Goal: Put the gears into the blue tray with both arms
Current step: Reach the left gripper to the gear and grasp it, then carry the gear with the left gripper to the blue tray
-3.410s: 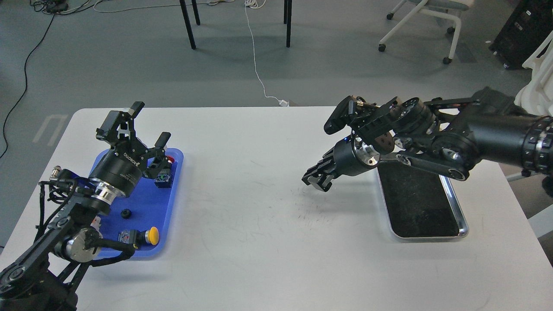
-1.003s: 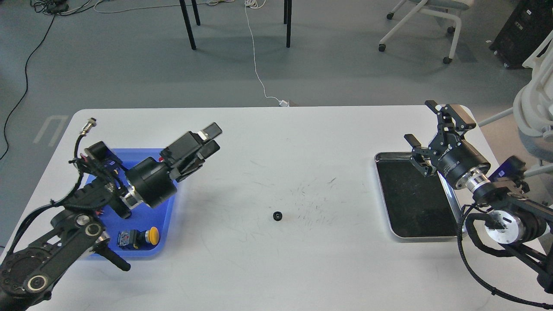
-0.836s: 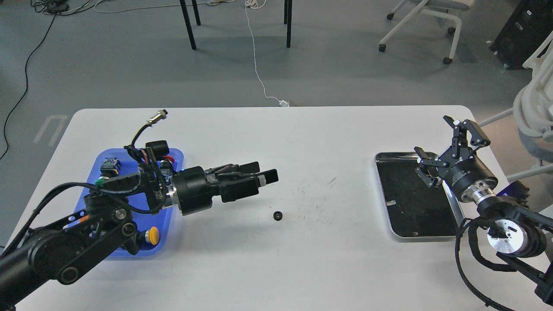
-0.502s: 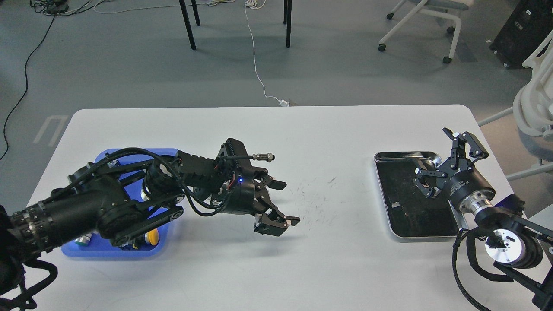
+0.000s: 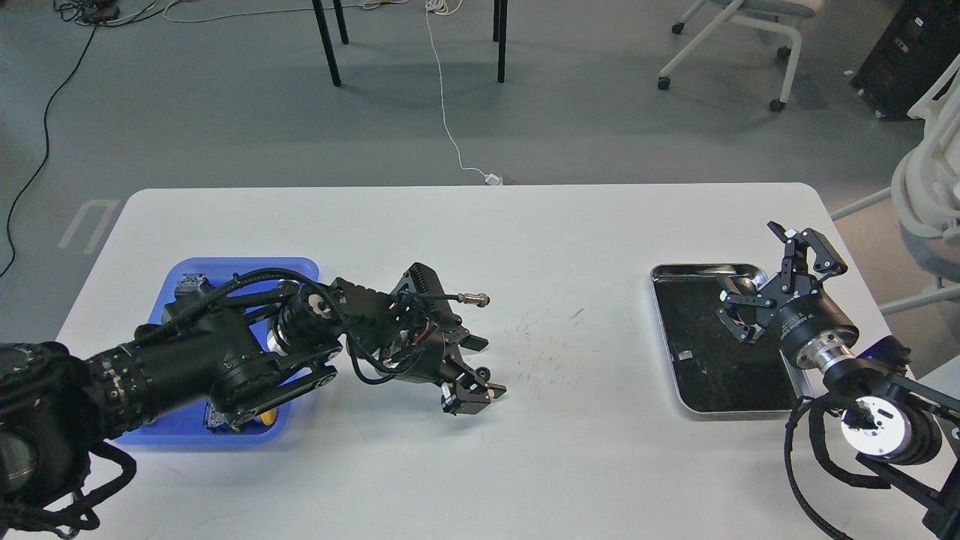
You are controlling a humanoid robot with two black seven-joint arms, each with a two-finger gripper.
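Table: the white rectangular table (image 5: pixel 465 247) carries both trays, 1 near each end, so that each arm has a tray on its own side and the bare middle stays open to both arms.
Left arm: the black jointed left arm (image 5: pixel 187 364) crosses over the near right part of the blue tray and extends toward the table centre, apparently to pick up the gear lying there.
Blue tray: the shallow bright blue plastic tray (image 5: pixel 225 265) lies at the left end of the table. It is the drop-off point. Most of its floor is hidden by the arm.
Silver tray: the silver metal tray with black lining (image 5: pixel 705 352) lies at the right end.
Right gripper: the right gripper (image 5: pixel 765 289) hangs above the far right part of the silver tray, fingers spread, holding nothing.
Left gripper: the left gripper (image 5: pixel 475 370) points down at the table, fingers apart, straddling the gear; contact cannot be confirmed.
Gear: the tiny black toothed gear (image 5: pixel 483 371) lies on the table between the left fingertips, well apart from the blue tray.
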